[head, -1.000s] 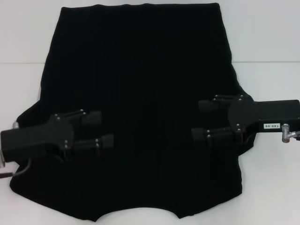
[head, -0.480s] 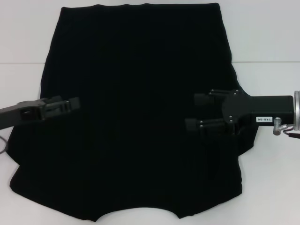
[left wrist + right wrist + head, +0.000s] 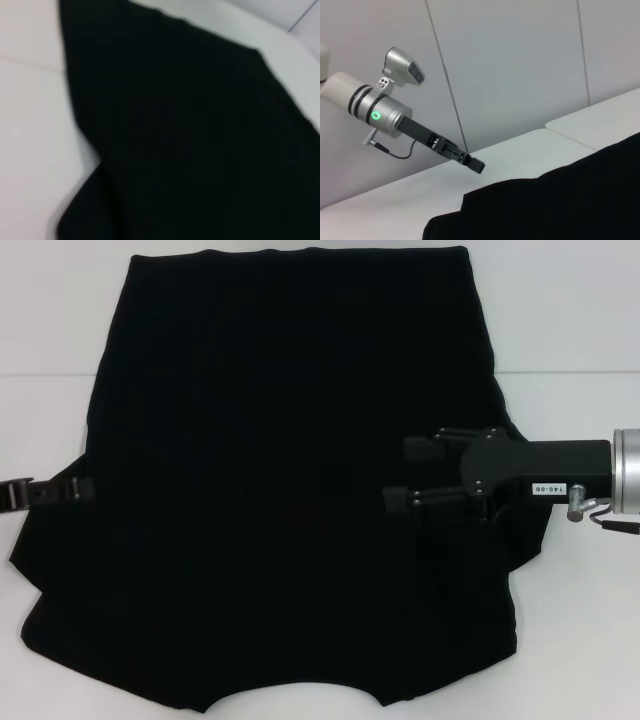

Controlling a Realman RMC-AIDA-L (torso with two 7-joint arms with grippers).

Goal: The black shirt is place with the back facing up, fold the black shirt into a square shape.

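The black shirt point(image 3: 290, 470) lies flat on the white table point(image 3: 570, 330), with its curved neckline at the near edge and its straight hem at the far edge. It also fills the left wrist view point(image 3: 190, 140) and the bottom of the right wrist view point(image 3: 560, 200). My right gripper point(image 3: 405, 474) is open and empty, well above the shirt's right side and pointing toward its middle. My left gripper point(image 3: 60, 490) is at the shirt's left edge, seen edge-on. It also shows in the right wrist view point(image 3: 472, 164), above the table beside the shirt.
Bare white table point(image 3: 40, 330) surrounds the shirt on the left, right and far sides. A seam in the table surface point(image 3: 560, 372) runs across behind the arms. A grey panelled wall point(image 3: 520, 65) stands beyond the table.
My left gripper has pulled back from over the shirt's left part to its left edge and turned edge-on. My right gripper has shifted a little farther in over the shirt, still open.
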